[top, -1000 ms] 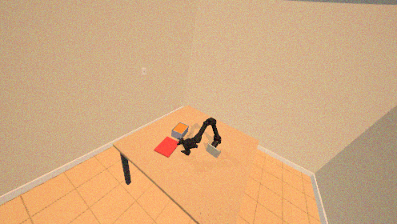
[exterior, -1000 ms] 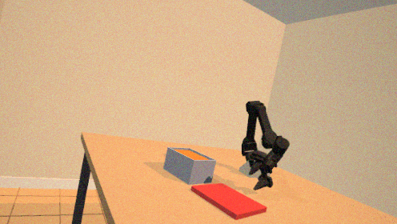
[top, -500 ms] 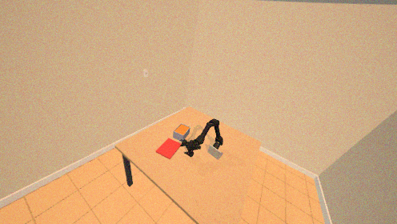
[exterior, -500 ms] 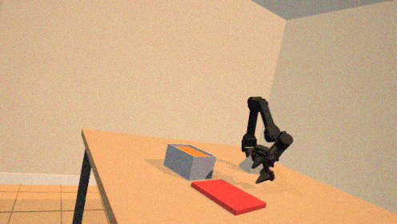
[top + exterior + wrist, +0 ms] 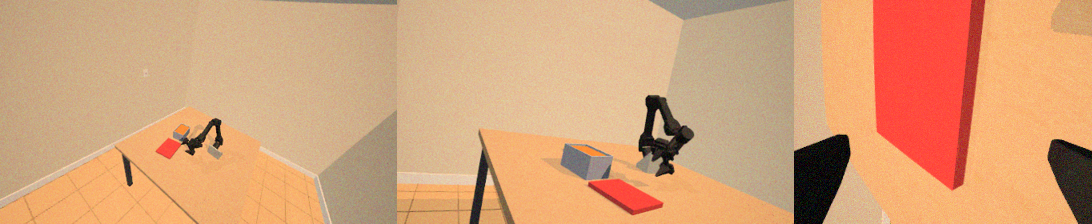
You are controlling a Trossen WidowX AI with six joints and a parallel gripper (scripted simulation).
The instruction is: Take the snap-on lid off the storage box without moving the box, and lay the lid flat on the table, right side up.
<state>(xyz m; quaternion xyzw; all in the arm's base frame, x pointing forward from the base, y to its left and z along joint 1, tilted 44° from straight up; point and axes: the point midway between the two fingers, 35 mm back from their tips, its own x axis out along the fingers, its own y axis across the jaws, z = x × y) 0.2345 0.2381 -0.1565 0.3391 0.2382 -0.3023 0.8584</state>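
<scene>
End effector (image 5: 186,146) (image 5: 664,173) (image 5: 949,145) wide open and empty near the flat red lid (image 5: 168,148) (image 5: 625,196) (image 5: 923,85).

Exterior view: box (image 5: 180,134) (image 5: 577,162) on table (image 5: 200,180) (image 5: 705,200) (image 5: 1024,100), left side. Lid (image 5: 169,148) (image 5: 626,196) (image 5: 921,75) flat on table, near side of box and a bit right, just beside it. Arm (image 5: 209,131) (image 5: 650,120) right of box, its mount (image 5: 214,152) (image 5: 646,166) on table, farther than lid. Walls (image 5: 100,60) (image 5: 537,80) behind table.
</scene>
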